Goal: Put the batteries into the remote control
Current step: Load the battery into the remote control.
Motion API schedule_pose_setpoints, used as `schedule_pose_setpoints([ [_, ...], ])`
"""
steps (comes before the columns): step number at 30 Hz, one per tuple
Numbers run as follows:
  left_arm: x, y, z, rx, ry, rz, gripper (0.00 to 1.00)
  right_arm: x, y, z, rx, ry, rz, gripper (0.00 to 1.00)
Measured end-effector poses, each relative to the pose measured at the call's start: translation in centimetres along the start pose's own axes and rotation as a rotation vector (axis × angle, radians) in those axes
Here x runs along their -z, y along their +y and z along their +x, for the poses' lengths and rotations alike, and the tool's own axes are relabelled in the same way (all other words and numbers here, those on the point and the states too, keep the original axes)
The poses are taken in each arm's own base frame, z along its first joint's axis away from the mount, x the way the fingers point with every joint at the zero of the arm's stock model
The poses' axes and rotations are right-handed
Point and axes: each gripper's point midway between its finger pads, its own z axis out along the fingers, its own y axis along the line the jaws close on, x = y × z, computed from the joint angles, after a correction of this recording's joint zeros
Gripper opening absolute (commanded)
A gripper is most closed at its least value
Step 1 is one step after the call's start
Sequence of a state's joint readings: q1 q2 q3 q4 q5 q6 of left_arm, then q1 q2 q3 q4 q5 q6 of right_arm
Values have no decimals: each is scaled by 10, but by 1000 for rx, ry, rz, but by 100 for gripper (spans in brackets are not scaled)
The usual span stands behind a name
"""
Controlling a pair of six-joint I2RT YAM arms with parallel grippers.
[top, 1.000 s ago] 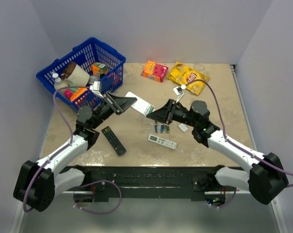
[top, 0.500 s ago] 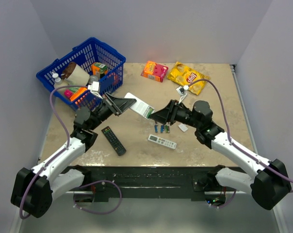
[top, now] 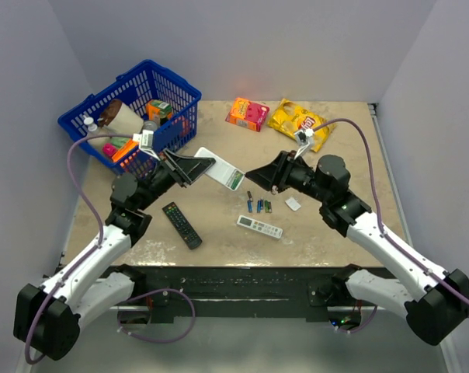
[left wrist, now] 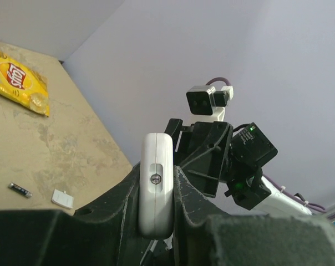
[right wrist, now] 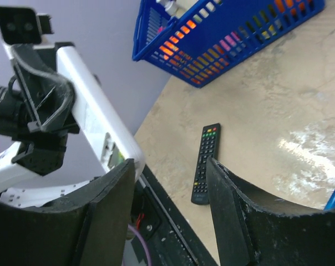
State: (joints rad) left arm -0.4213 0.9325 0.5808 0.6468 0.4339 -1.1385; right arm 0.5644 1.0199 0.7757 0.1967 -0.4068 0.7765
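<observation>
Table [top: 335, 225]: flat, sandy brown with pale patches.
Basket [top: 186, 116]: blue, at 10 o'clock, sticking out over the table's far left corner.
Box [top: 247, 113]: orange, at 12 o'clock, near the far edge.
Bag [top: 300, 123]: yellow, at 1 o'clock, just beside the box.
Black remote [top: 182, 224]: at 8 o'clock, lying slanted.
Batteries [top: 258, 206]: a few tiny ones side by side, near the middle.
White bit [top: 293, 204]: small, at 3 o'clock from the batteries.
Thin white remote [top: 259, 227]: at 6 o'clock from the batteries, close by.

Remote control [left wrist: 156, 183]: lower end seen between right fingers; blue battery [right wrist: 334, 198] cut off by picture edge; basket [right wrist: 228, 39] top cropped.
</observation>
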Motion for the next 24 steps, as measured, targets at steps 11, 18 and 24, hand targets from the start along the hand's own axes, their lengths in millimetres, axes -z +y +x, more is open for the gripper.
schedule_pose_setpoints([
  [11, 4, -19, -11, -232, -16, 33, 0, 0, 9, -22, 37, -23, 140, 57],
  [18, 3, -5, -9, -288, -3, -19, 0, -9, 23, -9, 43, 5, 127, 56],
  [24, 2, 2, -7, -310, 6, -41, 0, -24, 16, 1, 25, 32, 161, 50],
])
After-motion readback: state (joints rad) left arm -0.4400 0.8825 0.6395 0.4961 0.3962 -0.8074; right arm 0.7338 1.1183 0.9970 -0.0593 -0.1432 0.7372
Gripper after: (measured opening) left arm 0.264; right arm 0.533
